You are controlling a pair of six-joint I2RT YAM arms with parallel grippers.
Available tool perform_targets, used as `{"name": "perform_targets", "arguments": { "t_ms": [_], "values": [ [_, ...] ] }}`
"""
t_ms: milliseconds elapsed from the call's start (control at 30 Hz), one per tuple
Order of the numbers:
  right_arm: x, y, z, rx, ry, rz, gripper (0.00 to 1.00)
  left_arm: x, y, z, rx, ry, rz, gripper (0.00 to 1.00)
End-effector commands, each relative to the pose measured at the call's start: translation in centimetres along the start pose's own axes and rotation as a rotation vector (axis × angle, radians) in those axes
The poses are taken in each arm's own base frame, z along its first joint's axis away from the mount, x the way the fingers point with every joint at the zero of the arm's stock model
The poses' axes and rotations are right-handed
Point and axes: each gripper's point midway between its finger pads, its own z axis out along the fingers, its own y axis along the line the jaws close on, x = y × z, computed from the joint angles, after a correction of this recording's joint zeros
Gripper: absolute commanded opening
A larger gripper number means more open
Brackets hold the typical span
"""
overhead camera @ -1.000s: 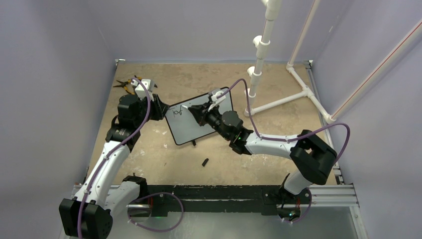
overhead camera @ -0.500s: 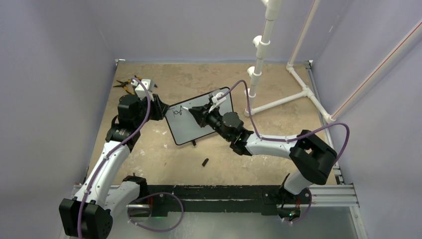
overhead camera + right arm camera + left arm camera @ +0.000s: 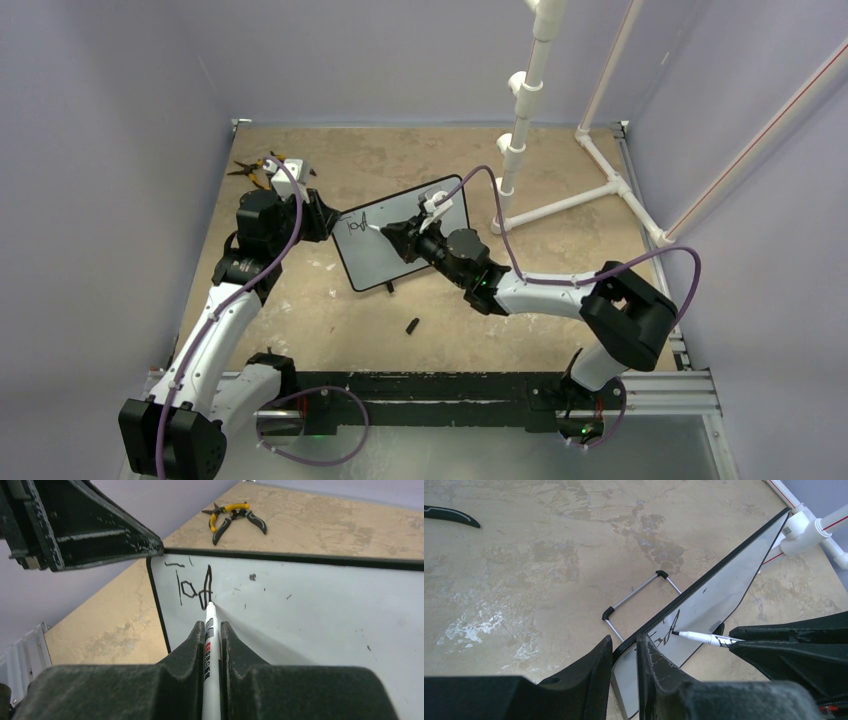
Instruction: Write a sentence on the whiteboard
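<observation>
The whiteboard (image 3: 395, 250) stands tilted at the table's middle; it also shows in the left wrist view (image 3: 714, 600) and the right wrist view (image 3: 310, 610). My left gripper (image 3: 328, 218) is shut on its upper left corner (image 3: 624, 652). My right gripper (image 3: 392, 232) is shut on a white marker (image 3: 211, 645), also seen in the left wrist view (image 3: 704, 638). The marker's tip touches the board. Only the first black strokes of the sentence (image 3: 192, 587), reading about "Tod", stand near the top left corner (image 3: 358, 222).
Yellow-handled pliers (image 3: 252, 168) lie at the back left, also in the right wrist view (image 3: 231, 516). A small black cap (image 3: 411, 326) lies on the table in front of the board. A white pipe frame (image 3: 560, 190) stands at the back right. The board's wire stand (image 3: 636, 600) rests behind it.
My right gripper with the marker has moved slightly down the board, and the written strokes have grown. The left arm has not moved.
</observation>
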Motion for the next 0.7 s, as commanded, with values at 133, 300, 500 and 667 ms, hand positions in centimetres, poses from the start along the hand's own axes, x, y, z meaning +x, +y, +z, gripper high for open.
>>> {"name": "perform_targets", "arguments": {
  "t_ms": [133,300,500,667],
  "values": [
    [-0.6,-1.1,-1.2,0.041,-0.007,-0.003,0.00,-0.3,-0.2,0.0,0.014,-0.006,0.012,0.22],
    [-2.7,-0.3,-1.4,0.020,-0.061,0.009,0.00,-0.3,-0.3,0.0,0.016,-0.006,0.012,0.22],
    [-3.5,0.1,-1.0,0.005,-0.079,0.024,0.00,-0.2,-0.3,0.0,0.017,-0.004,0.010,0.22],
    [-3.3,0.1,-0.1,0.007,-0.074,0.019,0.00,-0.2,-0.3,0.0,0.018,-0.005,0.012,0.22]
  ]
}}
